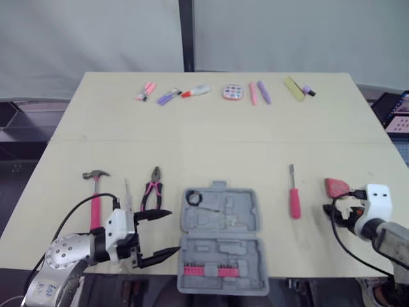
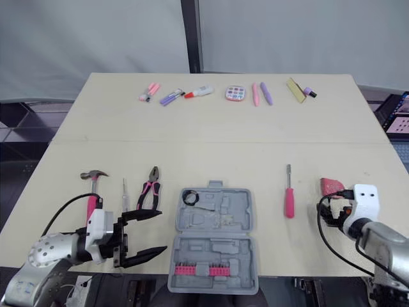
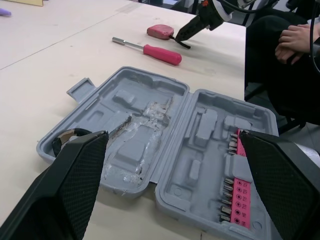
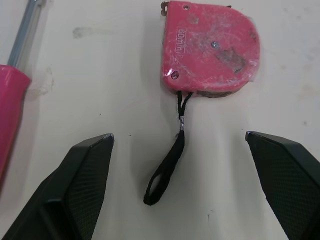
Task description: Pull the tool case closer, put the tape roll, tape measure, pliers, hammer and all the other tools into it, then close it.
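Likely a robotics lab: plain grey screens (image 1: 89,38) behind the pale table (image 1: 211,134), a lit monitor (image 1: 397,115) just beside it.

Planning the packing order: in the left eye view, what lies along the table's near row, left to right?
In order: pink-handled hammer, thin pale screwdriver, pink-handled pliers, open grey plastic tool case, pink-handled screwdriver, red tape measure.
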Tool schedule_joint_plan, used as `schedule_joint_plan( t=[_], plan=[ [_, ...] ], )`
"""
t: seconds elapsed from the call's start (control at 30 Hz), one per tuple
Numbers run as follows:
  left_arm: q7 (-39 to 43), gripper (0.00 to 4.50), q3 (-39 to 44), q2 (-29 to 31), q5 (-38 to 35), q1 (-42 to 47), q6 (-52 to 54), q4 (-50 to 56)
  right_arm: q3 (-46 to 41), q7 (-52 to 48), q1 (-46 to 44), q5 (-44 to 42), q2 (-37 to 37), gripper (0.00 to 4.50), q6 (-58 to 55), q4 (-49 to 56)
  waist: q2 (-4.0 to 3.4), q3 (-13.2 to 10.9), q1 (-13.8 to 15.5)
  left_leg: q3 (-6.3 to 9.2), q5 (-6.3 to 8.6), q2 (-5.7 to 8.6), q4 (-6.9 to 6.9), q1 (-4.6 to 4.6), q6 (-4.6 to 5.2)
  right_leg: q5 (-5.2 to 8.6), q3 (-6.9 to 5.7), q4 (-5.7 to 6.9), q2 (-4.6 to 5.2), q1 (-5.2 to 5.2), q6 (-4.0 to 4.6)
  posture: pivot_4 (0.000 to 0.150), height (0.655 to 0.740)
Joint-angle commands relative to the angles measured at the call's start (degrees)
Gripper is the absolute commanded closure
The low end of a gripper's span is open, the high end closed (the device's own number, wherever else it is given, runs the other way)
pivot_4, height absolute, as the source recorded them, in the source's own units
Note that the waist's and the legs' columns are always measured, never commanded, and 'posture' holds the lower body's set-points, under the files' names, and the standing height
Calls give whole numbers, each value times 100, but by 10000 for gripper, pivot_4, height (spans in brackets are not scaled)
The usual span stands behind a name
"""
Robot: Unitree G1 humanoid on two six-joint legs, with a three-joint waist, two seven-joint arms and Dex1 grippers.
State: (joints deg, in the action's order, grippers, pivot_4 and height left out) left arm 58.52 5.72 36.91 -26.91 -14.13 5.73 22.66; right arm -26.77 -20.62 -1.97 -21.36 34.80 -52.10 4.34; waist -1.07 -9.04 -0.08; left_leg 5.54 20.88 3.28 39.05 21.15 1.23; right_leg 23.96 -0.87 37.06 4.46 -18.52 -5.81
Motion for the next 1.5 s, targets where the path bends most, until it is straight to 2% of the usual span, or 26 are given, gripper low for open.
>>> schedule_joint_plan(
  t=[0.03,0.2,0.57,0.6,0.67,0.9,0.93,1.17,1.5],
  plan=[
    [-27,0,113,60,-29,-75,-65,213,116,92,-129,162,-1,372,248,-228,0,0,-1,0,0,0,0,0,0,0,0,1,1,0,0,1500,7134],
    [-57,0,163,82,-22,-127,-63,248,252,71,-281,273,6,372,462,-597,-1,1,-5,0,0,0,1,-1,0,0,0,2,0,0,0,1500,7134],
    [-91,0,184,90,4,-163,-58,292,337,44,-360,271,-9,372,564,-730,6,4,-12,0,0,-1,3,-2,0,0,0,2,0,1,0,1500,7134],
    [-96,0,182,91,2,-158,-53,294,348,46,-363,270,-16,4232,573,-738,6,4,-12,0,0,-1,3,-2,0,0,0,2,0,2,0,1500,7134],
    [-106,0,177,92,1,-149,-39,301,368,47,-372,266,-23,8396,586,-749,6,4,-11,0,0,-1,3,-2,0,0,0,2,0,1,0,1500,7134],
    [-128,0,155,88,5,-118,-29,284,379,74,-406,253,-32,42444,565,-797,6,4,10,1,0,1,5,-1,0,0,1,2,2,2,0,1500,7134],
    [-131,0,146,82,10,-110,-37,271,377,77,-408,251,-34,43855,559,-800,6,4,10,1,0,1,5,-1,0,0,1,2,2,2,0,1500,7134],
    [-120,0,77,20,49,-133,-116,207,343,98,-262,210,-49,43855,400,-585,6,4,10,2,0,1,5,-1,0,0,0,2,2,2,0,1500,7134],
    [-125,0,-49,4,37,-100,-129,196,239,247,792,-112,-462,43855,-469,1256,6,4,10,7,0,0,2,0,0,0,1,3,1,2,0,1500,7134]
  ],
)
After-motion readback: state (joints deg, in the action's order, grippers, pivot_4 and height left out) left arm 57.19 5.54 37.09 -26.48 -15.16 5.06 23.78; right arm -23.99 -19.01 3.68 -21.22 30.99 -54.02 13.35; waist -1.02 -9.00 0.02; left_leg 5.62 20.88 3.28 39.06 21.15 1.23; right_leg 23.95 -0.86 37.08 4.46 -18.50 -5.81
